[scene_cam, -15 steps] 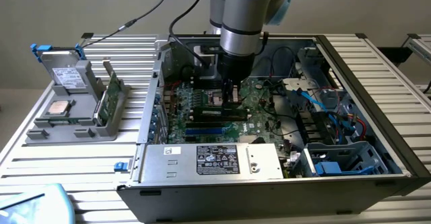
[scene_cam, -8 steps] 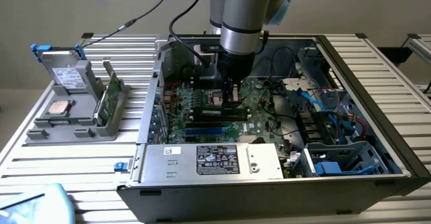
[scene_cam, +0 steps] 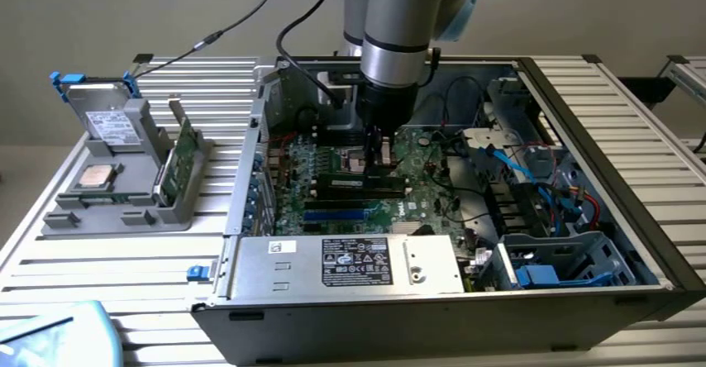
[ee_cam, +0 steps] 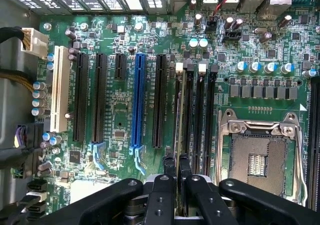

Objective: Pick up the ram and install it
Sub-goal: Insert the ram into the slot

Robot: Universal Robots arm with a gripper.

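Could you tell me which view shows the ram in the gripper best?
The wrist view: the ram stands edge-on in the gripper, lined up along the black slots. In the exterior view the gripper hides part of it.

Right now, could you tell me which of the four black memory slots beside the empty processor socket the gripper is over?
The slot farthest from the socket, white-latched: the black gripper grips the thin green ram edge-on along it.
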